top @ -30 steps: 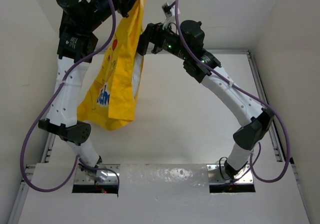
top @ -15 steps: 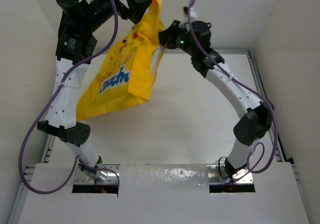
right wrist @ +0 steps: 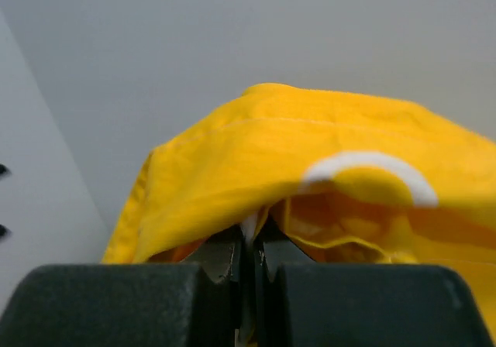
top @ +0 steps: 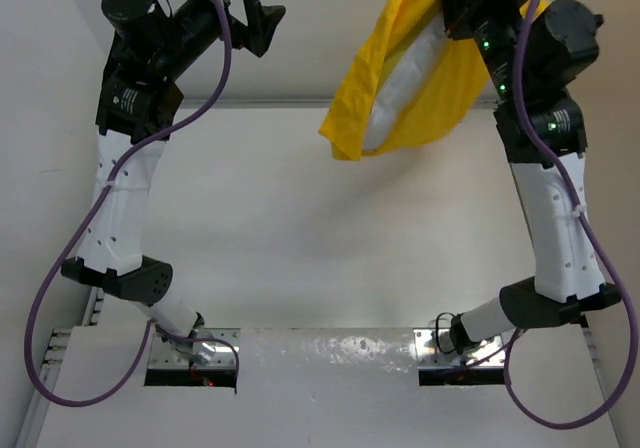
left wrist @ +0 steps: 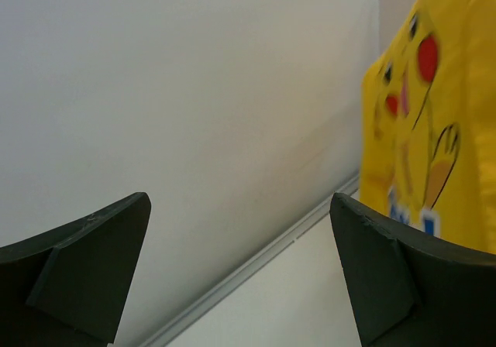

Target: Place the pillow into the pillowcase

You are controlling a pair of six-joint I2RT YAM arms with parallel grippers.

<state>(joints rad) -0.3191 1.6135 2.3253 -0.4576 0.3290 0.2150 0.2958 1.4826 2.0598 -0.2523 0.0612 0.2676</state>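
Right gripper [right wrist: 253, 242] is clamped tight on the top edge of the yellow pillowcase [top: 400, 38]. The case dangles high over the table's [top: 300, 228] far right side, white pillow [top: 403, 96] peeking out between its folds. Left gripper [left wrist: 239, 231], well left of the pillowcase, has its jaws spread wide and empty.

top cam high behind the arm bases [top: 195, 353] looking down on the table [top: 300, 228], left wrist cam peering past the spread left tool [left wrist: 239, 207] at the back wall [left wrist: 155, 91], right wrist cam super close over the clamped right tool [right wrist: 254, 242], all three catch the pillowcase [right wrist: 310, 146]
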